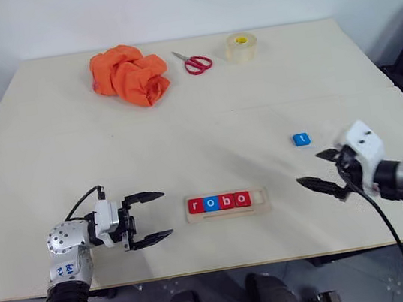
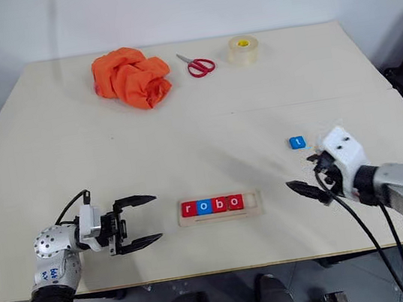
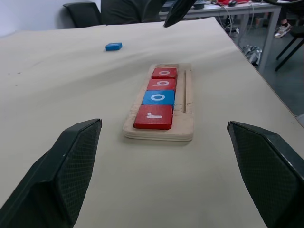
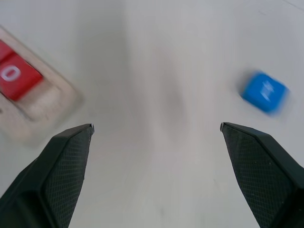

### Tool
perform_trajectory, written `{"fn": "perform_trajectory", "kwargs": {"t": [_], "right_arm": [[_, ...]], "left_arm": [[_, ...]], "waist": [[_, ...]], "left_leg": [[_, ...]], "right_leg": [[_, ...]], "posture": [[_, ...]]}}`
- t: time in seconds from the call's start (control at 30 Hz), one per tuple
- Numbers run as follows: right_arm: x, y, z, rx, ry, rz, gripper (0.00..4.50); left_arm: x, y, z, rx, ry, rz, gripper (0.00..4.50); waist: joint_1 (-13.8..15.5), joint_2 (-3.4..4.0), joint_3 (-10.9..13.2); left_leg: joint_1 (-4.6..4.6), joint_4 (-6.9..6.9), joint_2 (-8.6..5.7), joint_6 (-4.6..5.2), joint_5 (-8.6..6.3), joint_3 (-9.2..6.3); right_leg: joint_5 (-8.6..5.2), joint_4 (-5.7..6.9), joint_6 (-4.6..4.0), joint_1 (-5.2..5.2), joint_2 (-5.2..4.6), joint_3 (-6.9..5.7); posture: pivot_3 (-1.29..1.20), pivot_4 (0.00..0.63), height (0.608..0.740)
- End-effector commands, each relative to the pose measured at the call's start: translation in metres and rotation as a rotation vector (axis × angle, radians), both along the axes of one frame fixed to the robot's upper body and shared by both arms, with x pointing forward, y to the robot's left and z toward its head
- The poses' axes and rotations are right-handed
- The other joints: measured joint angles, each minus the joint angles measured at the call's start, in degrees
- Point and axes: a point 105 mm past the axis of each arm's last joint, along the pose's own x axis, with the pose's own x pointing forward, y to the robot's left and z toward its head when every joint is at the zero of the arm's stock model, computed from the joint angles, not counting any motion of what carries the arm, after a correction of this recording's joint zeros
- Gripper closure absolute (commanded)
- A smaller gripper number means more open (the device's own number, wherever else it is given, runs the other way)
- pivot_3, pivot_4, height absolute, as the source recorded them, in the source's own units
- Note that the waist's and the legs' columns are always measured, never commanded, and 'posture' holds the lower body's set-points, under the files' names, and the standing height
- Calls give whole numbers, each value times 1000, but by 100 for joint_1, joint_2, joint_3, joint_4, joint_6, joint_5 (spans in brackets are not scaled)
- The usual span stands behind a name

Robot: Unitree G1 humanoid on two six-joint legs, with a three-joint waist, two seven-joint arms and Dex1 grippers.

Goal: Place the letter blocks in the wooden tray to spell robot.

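The wooden tray (image 1: 227,204) lies near the table's front edge with several letter blocks in it: red r (image 1: 195,206), blue o (image 1: 211,203), red b (image 1: 226,201), red o (image 1: 242,199). Its right end slot is bare. A blue t block (image 1: 301,139) lies loose on the table to the right and farther back. My left gripper (image 1: 149,218) stands open just left of the tray, pointing at it. To the right of the tray my right gripper (image 1: 324,170) is open and holds nothing, with the t block (image 4: 264,92) a little beyond it.
An orange cloth (image 1: 129,74), red-handled scissors (image 1: 194,62) and a roll of tape (image 1: 240,46) lie along the far part of the table (image 1: 73,155). The table's front edge runs just below the tray.
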Motion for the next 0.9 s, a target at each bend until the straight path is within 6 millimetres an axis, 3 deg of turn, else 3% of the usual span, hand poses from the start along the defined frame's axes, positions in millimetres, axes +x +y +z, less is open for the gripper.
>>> {"fn": "perform_trajectory", "kwargs": {"t": [0.03, 0.13, 0.23, 0.67, 0.9], "right_arm": [[-16, -17, 9, -5, -46, -69, 35], [-17, -24, 4, 9, -39, -104, 35], [-5, -27, 3, 27, -66, -142, 35], [92, -30, -5, 167, -170, -299, 35], [115, -19, -20, 197, -146, -297, 35]], "left_arm": [[5, -1, 5, 4, -16, -16, 0], [8, -1, 6, 11, -17, -23, 0], [11, -2, 8, 12, -21, -29, 0], [12, -2, 14, 18, -38, -31, 0], [8, 2, 13, 20, -39, -13, 0]], "waist": [[11, 0, 0], [-1, -1, -1], [-27, -2, -1], [-23, -1, -1], [-25, -1, -1]], "left_leg": [[0, 0, 0, 1, 1, -1], [1, 0, 0, 1, 1, -3], [4, 4, 0, 3, 3, 1], [4, 3, -2, 5, 5, 4], [2, 0, -2, 5, 5, 7]], "right_leg": [[0, 1, 0, 0, 1, 0], [0, 1, 0, 2, 2, -1], [3, 2, 6, 3, 2, 4], [3, 5, 5, 2, 1, 4], [3, 6, 5, 0, 1, 5]], "posture": [[0, 150, 740], [0, 150, 740], [0, 150, 740], [0, 150, 740], [0, 150, 740]]}}
